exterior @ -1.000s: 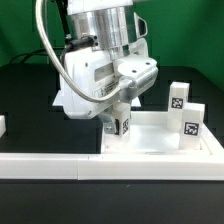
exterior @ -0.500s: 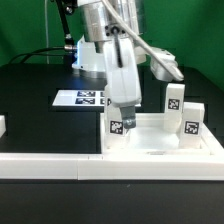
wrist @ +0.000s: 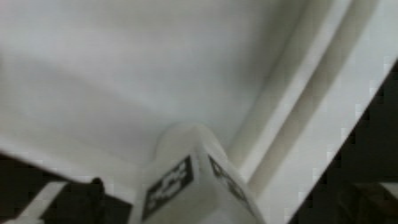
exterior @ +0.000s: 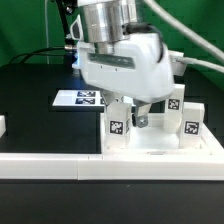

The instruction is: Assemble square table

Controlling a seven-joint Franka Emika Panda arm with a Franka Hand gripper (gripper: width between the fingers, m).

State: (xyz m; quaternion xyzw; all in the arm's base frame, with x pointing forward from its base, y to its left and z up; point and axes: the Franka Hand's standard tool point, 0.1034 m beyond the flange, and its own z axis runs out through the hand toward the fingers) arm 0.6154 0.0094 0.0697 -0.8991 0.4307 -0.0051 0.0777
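The square table top, a white tray with a raised rim, lies at the exterior view's right. One tagged white leg stands upright in its near left corner. Two more legs stand at its right side. My gripper hangs straight over the corner leg, with one finger just beside it and a small gap between them. In the wrist view the leg rises edge-on between my fingers, which stand wide apart. The gripper looks open around the leg.
A long white border rail runs along the front, left of the tray. The marker board lies on the black table behind it. The arm's base and cables stand at the back.
My hand has turned about its vertical axis over the corner leg. The leg still stands in the same corner of the tray.
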